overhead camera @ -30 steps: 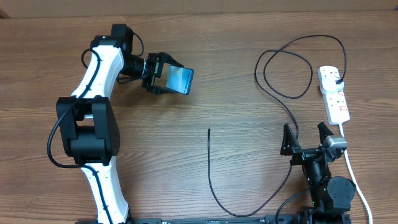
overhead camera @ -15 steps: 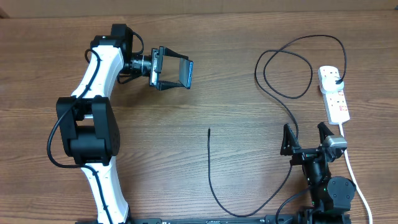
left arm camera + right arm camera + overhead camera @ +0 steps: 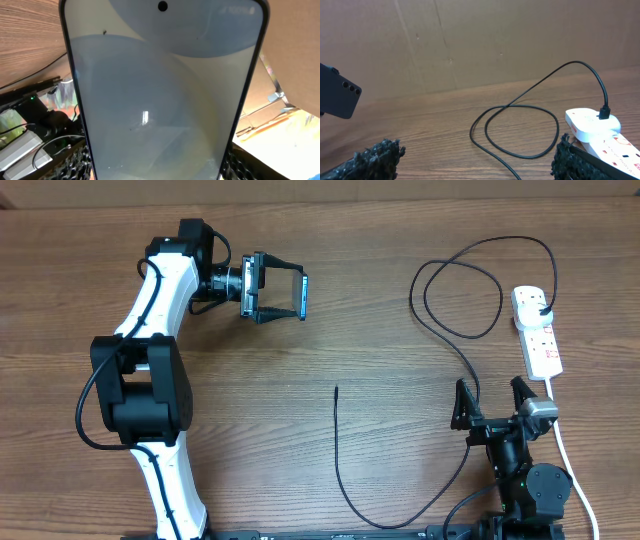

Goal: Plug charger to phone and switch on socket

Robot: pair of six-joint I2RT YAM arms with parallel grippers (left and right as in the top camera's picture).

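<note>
Since the earlier frame, the left arm (image 3: 160, 290) has been turning its wrist, so the phone (image 3: 303, 296) is no longer showing its blue face to the overhead camera. It is now standing on its edge, above the far left part of the bench (image 3: 400, 240). The left fingers (image 3: 237, 169) are clamping the phone by its long sides. The right fingers (image 3: 375, 157) are spread wide and are grasping nothing, near the front right of the bench.

The overhead view is giving only a thin blue strip of the phone. The left wrist view is showing its glossy pale face with 1 small camera hole near the top. The right wrist view is showing its dark back with 3 lenses, in front of a cardboard wall (image 3: 495, 40).

I am counting 1 phone, 1 charger (image 3: 336, 420), 1 socket (image 3: 541, 340) and 2 arms. The charger's plug head is sitting in the far end of the socket. Its free tip is lying on the bench, well apart from the phone. 1 thick white cord (image 3: 564, 448) is leaving the socket's near end.
</note>
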